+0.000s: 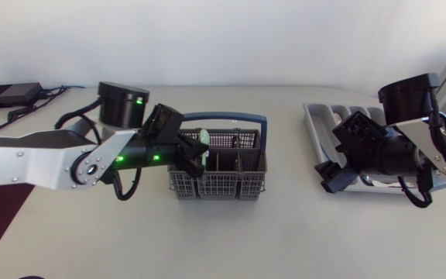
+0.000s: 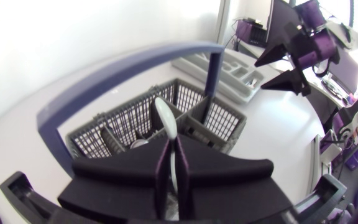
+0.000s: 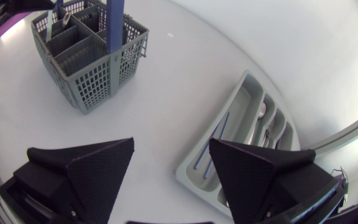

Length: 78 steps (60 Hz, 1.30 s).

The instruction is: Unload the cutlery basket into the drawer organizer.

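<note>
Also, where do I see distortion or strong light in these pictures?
Left wrist view: fisheye bends the basket handle into an arc, and the table is washed out white. Right wrist view: the organizer looks curved. Head view: even light, faint shadows by the basket.

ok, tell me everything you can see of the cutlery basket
The basket is grey plastic mesh, rectangular, split into several compartments, with a dark blue arched handle across its top. It stands upright on the white table, near the middle. The left pincer is over the end nearer the left arm, shut on a pale utensil rising from a compartment. Whether the pincer touches the basket itself I cannot tell.
</note>
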Motion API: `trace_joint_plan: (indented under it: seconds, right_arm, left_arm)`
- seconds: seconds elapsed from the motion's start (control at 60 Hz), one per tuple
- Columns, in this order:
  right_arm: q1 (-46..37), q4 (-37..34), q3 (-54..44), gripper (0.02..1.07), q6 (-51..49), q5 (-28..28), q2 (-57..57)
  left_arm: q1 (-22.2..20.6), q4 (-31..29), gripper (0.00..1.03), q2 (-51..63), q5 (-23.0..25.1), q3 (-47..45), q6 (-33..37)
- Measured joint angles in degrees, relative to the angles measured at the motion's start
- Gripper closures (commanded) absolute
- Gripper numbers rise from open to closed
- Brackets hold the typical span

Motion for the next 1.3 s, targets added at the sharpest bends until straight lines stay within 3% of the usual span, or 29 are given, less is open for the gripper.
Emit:
trace_joint_plan:
  seconds: [0.383,0.5,0.65,0.733,0.95,1.117,1.3]
  right_arm:
    - [1.6,0.4,-1.4,0.20,0.0,0.0,-1.0]
    - [2.8,0.2,-1.4,0.20,0.0,-0.9,-2.7]
    - [3.3,-5.2,-0.3,0.20,0.8,-9.0,-6.4]
    - [3.3,-8.1,1.8,0.20,1.4,-14.5,-7.8]
    - [5.9,-10.8,6.4,0.20,4.6,-24.8,-8.5]
    - [9.9,-11.5,9.5,0.20,7.6,-32.3,-6.3]
    - [11.6,-11.4,13.0,0.25,10.3,-39.1,-2.3]
  left_arm:
    - [-3.0,2.8,1.00,-15.2,-0.7,-3.8,2.0]
    - [-2.7,-2.4,1.00,-17.8,-0.2,-1.6,2.1]
    - [-1.7,-10.4,1.00,-17.7,7.1,4.8,1.2]
    - [-1.6,-14.4,1.00,-16.1,13.5,9.6,-0.4]
    - [-1.7,-20.4,1.00,-9.0,26.3,17.0,-4.1]
    - [-3.2,-22.3,1.00,-6.2,30.9,18.8,-4.6]
    - [-5.2,-22.4,1.00,-5.6,31.3,19.1,-4.6]
